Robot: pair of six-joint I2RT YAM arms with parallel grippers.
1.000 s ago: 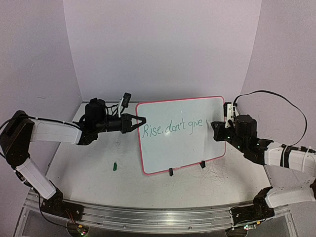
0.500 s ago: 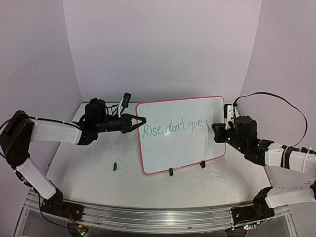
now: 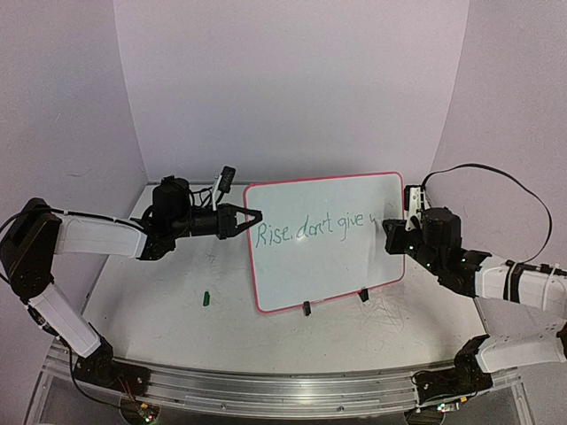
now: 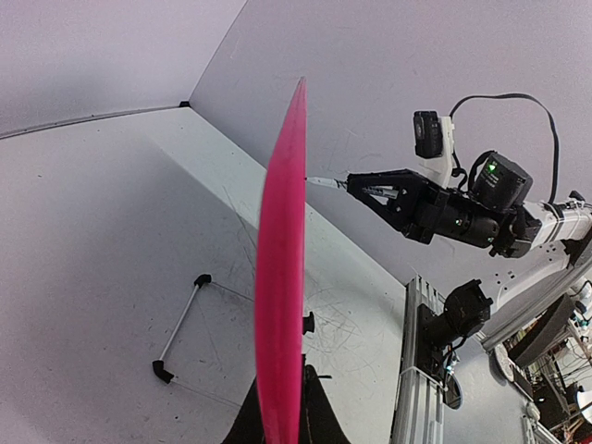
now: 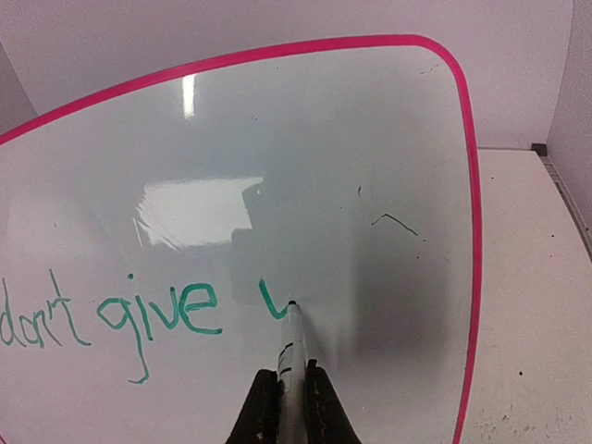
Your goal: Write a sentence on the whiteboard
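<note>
The whiteboard (image 3: pixel 310 274) stands upright on the table, pink-framed, with green writing "Rise, don't give" and the start of another letter. My left gripper (image 3: pixel 252 215) is shut on the board's left edge; the left wrist view shows the pink frame (image 4: pixel 282 277) edge-on between my fingers (image 4: pixel 280 421). My right gripper (image 3: pixel 390 227) is shut on a marker (image 5: pixel 291 351). The marker's tip touches the board (image 5: pixel 370 139) at the end of a green "u"-like stroke (image 5: pixel 268 301), just right of "give".
A small green marker cap (image 3: pixel 205 298) lies on the table left of the board. Two black clip feet (image 3: pixel 306 308) hold the board's lower edge. A white rod with black ends (image 4: pixel 180 328) lies behind the board. Purple walls close in on three sides.
My right gripper has shifted slightly along the board with the marker, and the green stroke after "give" has grown into a curved mark. The left arm and board have not moved.
</note>
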